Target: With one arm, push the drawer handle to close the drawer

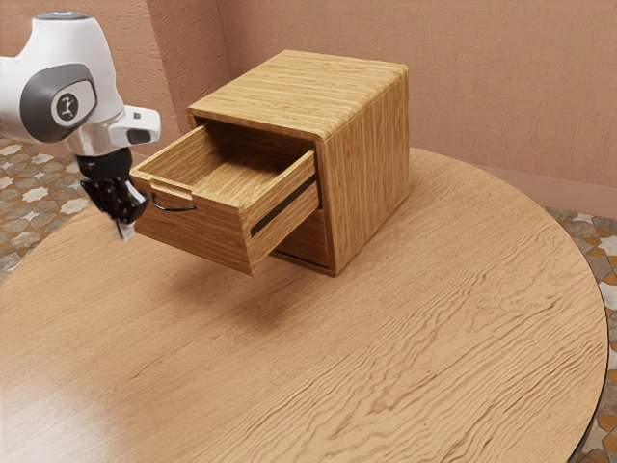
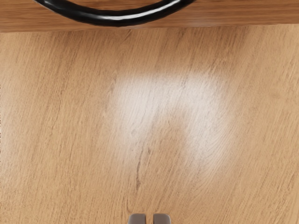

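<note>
The gripper (image 1: 125, 230) points down, its tips drawn together to a sliver of a gap, in front of the drawer and apart from its handle (image 1: 174, 205); the drawer (image 1: 198, 234) juts from the upper part of the cabinet (image 1: 371, 169), on the table (image 1: 386, 357)

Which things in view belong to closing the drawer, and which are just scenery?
Part of the job:
- open drawer
- black handle
- wooden cabinet
- end effector

Just around it:
- round table
- patterned floor
- wall
</note>
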`<state>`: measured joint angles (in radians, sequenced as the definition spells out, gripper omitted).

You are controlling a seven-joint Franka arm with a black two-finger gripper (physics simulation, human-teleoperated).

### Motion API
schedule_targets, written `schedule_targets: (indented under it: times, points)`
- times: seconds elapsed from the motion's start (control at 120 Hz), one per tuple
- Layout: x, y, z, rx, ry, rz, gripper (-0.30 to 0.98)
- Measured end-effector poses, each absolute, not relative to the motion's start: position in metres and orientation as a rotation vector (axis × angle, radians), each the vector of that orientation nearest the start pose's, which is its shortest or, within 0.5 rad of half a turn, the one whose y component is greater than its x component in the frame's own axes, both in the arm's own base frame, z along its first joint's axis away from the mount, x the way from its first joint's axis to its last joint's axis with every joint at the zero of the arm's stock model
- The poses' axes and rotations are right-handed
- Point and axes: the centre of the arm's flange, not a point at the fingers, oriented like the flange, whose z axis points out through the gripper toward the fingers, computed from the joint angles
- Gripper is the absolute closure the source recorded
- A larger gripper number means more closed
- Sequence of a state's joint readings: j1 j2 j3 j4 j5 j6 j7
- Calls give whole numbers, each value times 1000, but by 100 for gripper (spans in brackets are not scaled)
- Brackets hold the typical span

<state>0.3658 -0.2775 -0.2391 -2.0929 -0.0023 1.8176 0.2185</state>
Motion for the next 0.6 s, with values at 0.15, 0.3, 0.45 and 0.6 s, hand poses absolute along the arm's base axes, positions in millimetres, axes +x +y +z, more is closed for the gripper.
schedule_targets:
  times: [0.15, 0.3, 0.45, 0.6]
  points:
    - [486, 52, 532, -3077, 161, 23, 78]
    - [497, 54, 531, -3071, 187, 17, 78]
    - [508, 55, 530, -3067, 211, 14, 78]
    - [520, 53, 527, -3067, 238, 19, 79]
